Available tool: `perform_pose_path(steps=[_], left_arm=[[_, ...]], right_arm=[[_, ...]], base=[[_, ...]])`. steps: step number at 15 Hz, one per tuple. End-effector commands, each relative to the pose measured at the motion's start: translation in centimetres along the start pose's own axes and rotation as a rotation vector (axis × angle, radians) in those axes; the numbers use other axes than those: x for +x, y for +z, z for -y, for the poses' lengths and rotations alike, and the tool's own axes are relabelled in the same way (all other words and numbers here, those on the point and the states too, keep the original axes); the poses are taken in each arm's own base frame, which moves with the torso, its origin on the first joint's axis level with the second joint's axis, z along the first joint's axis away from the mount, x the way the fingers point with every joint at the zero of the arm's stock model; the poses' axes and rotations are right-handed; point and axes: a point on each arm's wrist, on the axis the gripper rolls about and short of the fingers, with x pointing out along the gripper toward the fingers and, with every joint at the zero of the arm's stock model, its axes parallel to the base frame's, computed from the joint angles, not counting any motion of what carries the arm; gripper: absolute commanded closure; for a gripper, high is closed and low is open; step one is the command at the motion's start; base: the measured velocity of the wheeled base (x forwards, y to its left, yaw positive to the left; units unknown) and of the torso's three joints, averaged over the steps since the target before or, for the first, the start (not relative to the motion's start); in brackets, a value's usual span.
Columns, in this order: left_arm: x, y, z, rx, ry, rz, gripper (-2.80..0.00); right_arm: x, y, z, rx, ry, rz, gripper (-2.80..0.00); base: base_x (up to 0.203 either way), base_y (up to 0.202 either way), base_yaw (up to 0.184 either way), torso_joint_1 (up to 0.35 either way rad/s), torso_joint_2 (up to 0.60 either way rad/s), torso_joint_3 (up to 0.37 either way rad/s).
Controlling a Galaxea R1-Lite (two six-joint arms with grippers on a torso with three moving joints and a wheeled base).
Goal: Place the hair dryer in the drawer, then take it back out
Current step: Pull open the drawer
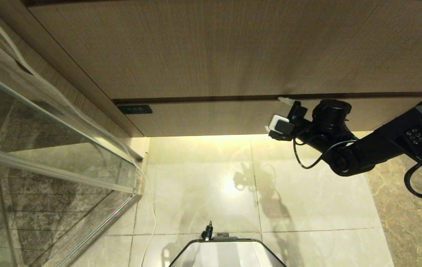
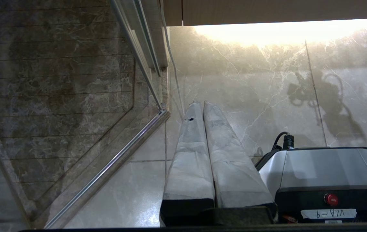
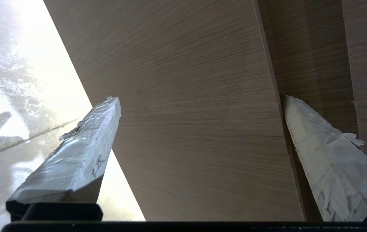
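The drawer (image 1: 214,116) is a low, wide wood-grain front under the cabinet, with a small dark label (image 1: 135,109) at its left corner, and it is pushed in. My right gripper (image 1: 274,114) is open against its right part. One fingertip is at the dark gap along the drawer's top edge, the other near its bottom edge. The right wrist view shows the drawer front (image 3: 186,48) filling the space between the spread fingers of the right gripper (image 3: 200,99). The hair dryer is out of view. My left gripper (image 2: 201,103) hangs shut and empty over the floor.
A taller wood-grain panel (image 1: 214,48) rises above the drawer. A glass shower screen (image 1: 48,129) with a metal rail stands at the left, and a thin white cord (image 1: 152,215) hangs beside it. Glossy marble floor (image 1: 307,207) lies below. My base (image 1: 226,252) is at the near edge.
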Motion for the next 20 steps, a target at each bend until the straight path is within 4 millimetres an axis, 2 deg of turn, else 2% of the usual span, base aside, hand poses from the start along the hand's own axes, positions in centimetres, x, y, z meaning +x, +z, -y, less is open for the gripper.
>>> perform_pose_path(steps=[1, 8, 12, 17, 20], left_arm=[[0.0, 0.0, 0.0, 0.000, 0.001, 0.000, 0.00], [0.0, 0.0, 0.0, 0.000, 0.001, 0.000, 0.00], [0.0, 0.0, 0.0, 0.000, 0.001, 0.000, 0.00], [0.0, 0.0, 0.0, 0.000, 0.001, 0.001, 0.00], [0.0, 0.0, 0.0, 0.000, 0.001, 0.001, 0.00]], right_arm=[[0.0, -0.1, -0.6, 0.001, 0.029, -0.006, -2.80], [-1.3, -0.3, -0.9, 0.046, 0.173, -0.068, -2.80], [-1.9, 0.1, 0.1, 0.059, 0.171, -0.076, -2.80], [-4.9, 1.1, 1.1, 0.062, 0.222, -0.060, -2.80], [-5.8, 0.8, 1.7, -0.011, 0.237, 0.003, -2.80]], base=[[0.000, 0.000, 0.000, 0.000, 0.00, 0.000], [0.000, 0.000, 0.000, 0.000, 0.00, 0.000], [0.000, 0.000, 0.000, 0.000, 0.00, 0.000], [0.000, 0.000, 0.000, 0.000, 0.00, 0.000], [0.000, 0.000, 0.000, 0.000, 0.00, 0.000]])
